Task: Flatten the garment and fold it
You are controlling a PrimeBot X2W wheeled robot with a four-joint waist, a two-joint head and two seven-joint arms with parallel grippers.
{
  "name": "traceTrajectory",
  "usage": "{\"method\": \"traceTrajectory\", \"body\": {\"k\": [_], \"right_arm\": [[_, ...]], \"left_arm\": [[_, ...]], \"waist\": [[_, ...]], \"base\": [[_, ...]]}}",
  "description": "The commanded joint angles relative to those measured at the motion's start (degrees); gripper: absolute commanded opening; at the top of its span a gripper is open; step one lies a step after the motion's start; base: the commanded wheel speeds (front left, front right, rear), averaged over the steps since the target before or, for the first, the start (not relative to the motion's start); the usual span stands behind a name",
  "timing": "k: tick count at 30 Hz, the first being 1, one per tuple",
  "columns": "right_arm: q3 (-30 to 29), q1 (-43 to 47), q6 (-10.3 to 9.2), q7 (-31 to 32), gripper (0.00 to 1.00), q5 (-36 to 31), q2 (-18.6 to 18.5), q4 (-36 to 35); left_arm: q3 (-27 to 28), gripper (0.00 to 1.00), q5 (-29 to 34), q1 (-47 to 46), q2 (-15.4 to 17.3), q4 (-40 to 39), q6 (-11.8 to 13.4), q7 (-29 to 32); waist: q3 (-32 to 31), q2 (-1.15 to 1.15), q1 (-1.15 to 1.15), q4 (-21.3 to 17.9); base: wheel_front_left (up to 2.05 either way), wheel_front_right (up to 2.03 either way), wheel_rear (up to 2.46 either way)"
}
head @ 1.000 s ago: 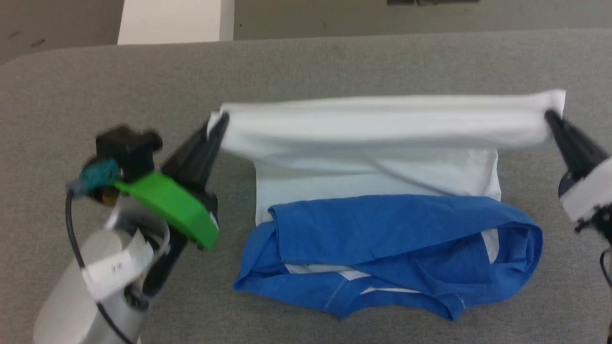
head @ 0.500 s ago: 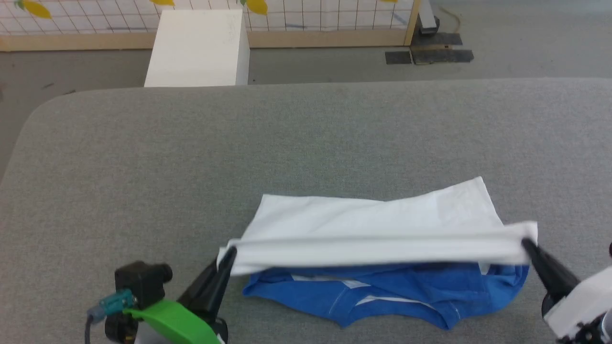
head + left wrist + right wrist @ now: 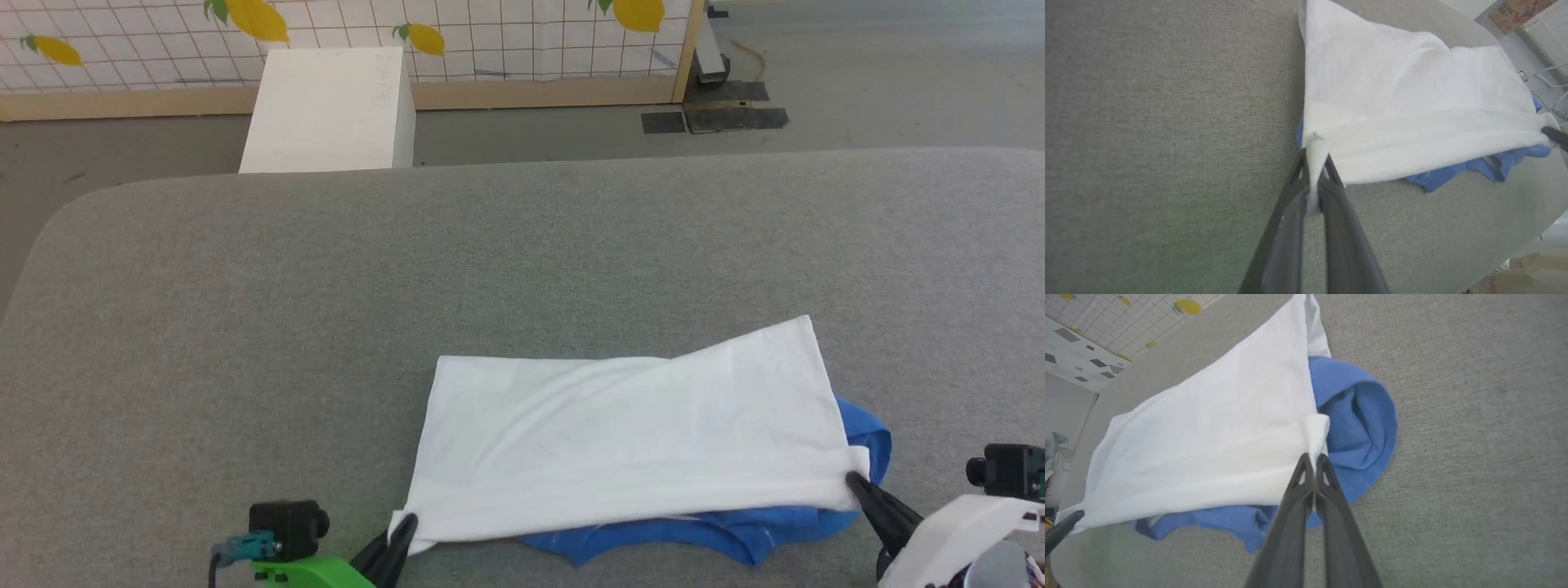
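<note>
- Lowest in the head view, cut off by the bottom edge: left gripper [image 3: 402, 535], beside a green bracket [image 3: 306, 572] and a small black camera [image 3: 287, 527]. Arm behind them out of frame.
- Pinched shut on the near left corner of the T-shirt [image 3: 629, 425]. In the left wrist view, a sliver of white hem squeezed between the dark fingers [image 3: 1284, 237] and trailing down the gap.
- Lower right, likewise cropped: right gripper [image 3: 856, 483], closed tight on the near right white corner. White wrist housing [image 3: 955, 531] and a second black camera [image 3: 1008, 469] partly off frame.
- In the right wrist view, tips pressed together with cloth bunched just above them. Hard to judge how much fabric sits inside the pinch.
- T-shirt lying near the front edge of the grey felt table [image 3: 245, 327], white body laid over on top, hem stretched between the two grippers.
- Blue part mostly buried under the white layer: a rolled blue bulge peeking out at the right, a blue strip along the near edge. Collar and sleeves not told apart.
- Beyond, grey felt running to the table's rounded far edge.
- Farther off, on the floor: white box [image 3: 326, 110], lower part hidden behind the table, and dark floor plates [image 3: 718, 121].
- Farthest: grid wall panel with lemon prints [image 3: 490, 41], top cut off.
</note>
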Motion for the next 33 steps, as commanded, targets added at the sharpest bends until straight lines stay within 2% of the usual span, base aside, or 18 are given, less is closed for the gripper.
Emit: {"method": "traceTrajectory", "body": {"k": [1, 6, 11, 14, 19, 23, 25, 28, 33], "right_arm": [[0.2, -1.4, -0.09, -0.6, 1.0, -0.7, 0.1, 0.6], [0.7, -2.6, -0.09, -1.3, 1.0, -0.9, -0.8, 0.8], [-0.3, -1.5, -0.09, -0.4, 1.0, 0.6, -1.9, -3.4], [-3.0, -0.5, -0.09, 0.1, 1.0, 0.5, -2.1, -6.9], [-6.5, -0.1, -0.09, 1.9, 1.0, -1.6, -1.6, -9.7], [-7.8, -1.4, -0.09, 4.0, 1.0, -2.7, -1.3, -9.3], [-8.1, -2.5, -0.09, 5.2, 1.0, -3.0, -1.5, -8.7], [-8.0, -4.1, -0.09, 6.7, 1.0, -3.6, -2.5, -7.5], [-6.1, -7.2, -0.09, 9.5, 1.0, -3.7, -5.2, -5.8]], "left_arm": [[0.0, 1.0, -0.5, -1.9, -0.4, 0.9, -0.4, 0.1], [0.1, 1.0, -0.9, -3.8, -1.5, 2.1, -1.0, -0.6], [2.3, 1.0, -1.4, -3.0, -1.7, -0.7, -0.1, -3.4], [5.1, 1.0, 0.3, -1.7, -1.5, -3.7, 2.2, -8.1], [9.3, 1.0, 7.1, -0.1, -2.1, -7.1, 7.7, -18.4], [11.7, 1.0, 14.1, 0.8, -3.3, -8.0, 11.2, -21.2], [12.1, 1.0, 17.7, 1.6, -3.6, -7.9, 12.1, -21.4], [12.9, 1.0, 20.9, 2.3, -5.5, -8.4, 12.2, -21.5], [13.9, 1.0, 23.6, 2.3, -8.0, -8.8, 10.3, -21.5]], "waist": [[0.0, 0.0, 0.01, -0.1], [-0.2, 0.0, 0.01, -0.1], [-0.9, 0.0, 0.01, -0.3], [-1.2, 0.0, 0.01, -0.5], [-1.4, 0.0, 0.01, -0.5], [-1.0, 0.0, 0.01, 0.1], [-0.6, 0.0, 0.01, 0.4], [0.3, 0.0, 0.01, 1.2], [3.1, 0.0, 0.01, 2.8]], "base": [[0.0, 0.0, 0.0], [0.0, 0.0, 0.0], [0.0, 0.0, 0.0], [0.0, 0.0, 0.0], [0.0, 0.0, 0.0], [0.0, 0.0, 0.0], [0.0, 0.0, 0.0], [0.0, 0.0, 0.0], [0.0, 0.0, 0.0]]}}
